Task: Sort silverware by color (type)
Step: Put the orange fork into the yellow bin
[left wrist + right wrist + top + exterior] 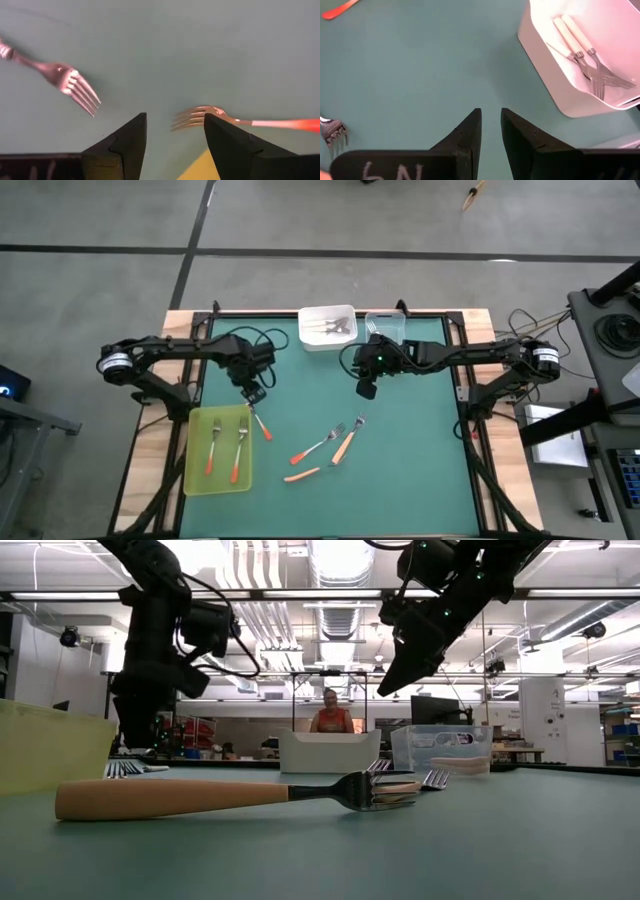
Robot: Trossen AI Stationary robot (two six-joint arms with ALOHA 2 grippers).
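Observation:
My left gripper (255, 393) (175, 137) stands open, pointing down, above the tines of a red-orange-handled fork (262, 425) (240, 121). That fork lies on the green mat by the far right corner of the yellow-green tray (196, 475). Two red-orange forks (212, 448) (238, 450) lie in the tray. Near mid-table lie a red-orange fork (313, 448), a light-orange fork (345, 442) (200, 797) and a further light-orange fork (302, 475). My right gripper (366, 388) (491, 132) hangs over the mat's far middle, its fingers a narrow gap apart and holding nothing.
A white tray (305, 340) (545, 75) holding white-handled forks (575, 40) stands at the far edge, with a clear tray (385, 320) to its right. Another fork's tines (75, 87) lie on the mat near my left gripper. A person (332, 715) shows in the room behind.

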